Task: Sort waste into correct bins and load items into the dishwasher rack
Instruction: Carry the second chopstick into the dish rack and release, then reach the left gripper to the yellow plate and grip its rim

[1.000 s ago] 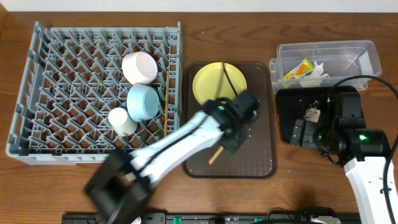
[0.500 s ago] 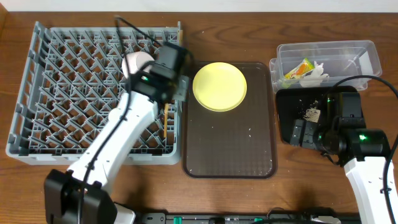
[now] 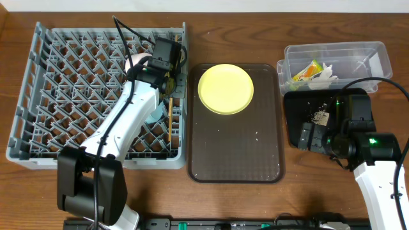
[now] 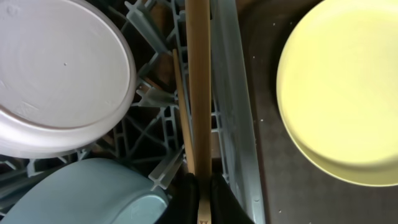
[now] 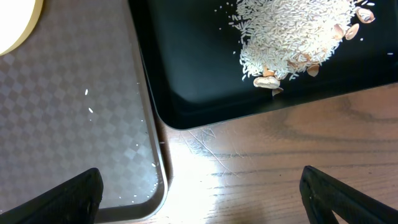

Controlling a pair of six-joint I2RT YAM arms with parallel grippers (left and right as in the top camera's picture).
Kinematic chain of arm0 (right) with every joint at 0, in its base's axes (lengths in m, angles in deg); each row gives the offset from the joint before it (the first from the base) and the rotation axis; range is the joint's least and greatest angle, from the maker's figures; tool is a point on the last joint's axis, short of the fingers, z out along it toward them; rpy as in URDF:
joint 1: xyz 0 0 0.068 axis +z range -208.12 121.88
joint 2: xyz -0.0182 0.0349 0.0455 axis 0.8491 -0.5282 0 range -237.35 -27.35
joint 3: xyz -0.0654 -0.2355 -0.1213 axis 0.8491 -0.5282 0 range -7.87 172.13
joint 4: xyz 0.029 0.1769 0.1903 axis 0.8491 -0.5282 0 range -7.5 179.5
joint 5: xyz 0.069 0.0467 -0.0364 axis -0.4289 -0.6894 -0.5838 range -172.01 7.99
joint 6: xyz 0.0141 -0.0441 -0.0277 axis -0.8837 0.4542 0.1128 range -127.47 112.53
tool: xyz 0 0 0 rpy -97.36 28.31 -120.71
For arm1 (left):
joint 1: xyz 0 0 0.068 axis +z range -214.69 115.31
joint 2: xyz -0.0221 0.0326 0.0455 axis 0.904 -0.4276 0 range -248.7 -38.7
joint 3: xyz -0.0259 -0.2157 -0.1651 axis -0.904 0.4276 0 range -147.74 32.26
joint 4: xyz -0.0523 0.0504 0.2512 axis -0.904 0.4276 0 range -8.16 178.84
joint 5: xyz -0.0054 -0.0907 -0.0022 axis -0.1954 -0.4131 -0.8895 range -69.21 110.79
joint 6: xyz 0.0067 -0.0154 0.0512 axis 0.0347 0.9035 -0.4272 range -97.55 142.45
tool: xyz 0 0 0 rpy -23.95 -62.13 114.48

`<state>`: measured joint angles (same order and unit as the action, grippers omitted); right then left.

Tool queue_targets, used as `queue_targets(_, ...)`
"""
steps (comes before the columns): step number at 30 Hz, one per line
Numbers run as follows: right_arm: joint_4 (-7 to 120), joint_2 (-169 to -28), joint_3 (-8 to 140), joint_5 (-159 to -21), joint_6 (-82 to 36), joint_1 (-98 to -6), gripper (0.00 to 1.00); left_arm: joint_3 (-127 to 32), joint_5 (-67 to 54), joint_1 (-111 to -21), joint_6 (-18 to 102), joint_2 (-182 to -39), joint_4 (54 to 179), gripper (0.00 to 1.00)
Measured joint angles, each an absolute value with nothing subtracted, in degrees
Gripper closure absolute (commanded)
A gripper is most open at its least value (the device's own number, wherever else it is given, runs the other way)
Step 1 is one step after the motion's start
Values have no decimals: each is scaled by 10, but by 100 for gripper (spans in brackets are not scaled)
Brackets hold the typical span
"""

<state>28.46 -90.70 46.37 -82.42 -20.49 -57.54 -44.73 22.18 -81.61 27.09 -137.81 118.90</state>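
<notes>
On the brown wooden table (image 3: 307,198), the grey rack (image 3: 64,83) fills the left. Right of it sits a dark serving tray (image 3: 236,147) with the plate (image 3: 225,88), and farther right the tub (image 3: 335,54) and the black tray (image 3: 300,105) with crumbs (image 5: 292,34).

At the rack's right rim, the left gripper (image 4: 202,193) is pinched narrow on the end of a chopstick (image 4: 199,87) that runs along that rim. The second chopstick (image 4: 181,118) lies just beside it inside the rack, near the white bowl (image 4: 56,68) and blue bowl (image 4: 87,193).

The left arm reaches diagonally over the rack from its near side. Well right of the rack, the right gripper (image 5: 202,186) hangs spread wide and empty over the gap between the two trays.
</notes>
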Motion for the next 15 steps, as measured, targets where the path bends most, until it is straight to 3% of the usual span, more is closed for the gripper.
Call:
queue_targets(4, 284, -907, 464, -824, -205, -575, 1, -447, 217, -816, 269, -1378, 1189, 54)
queue_targets(15, 285, -907, 464, -824, -205, -575, 1, -447, 212, -825, 273, -1363, 1201, 51)
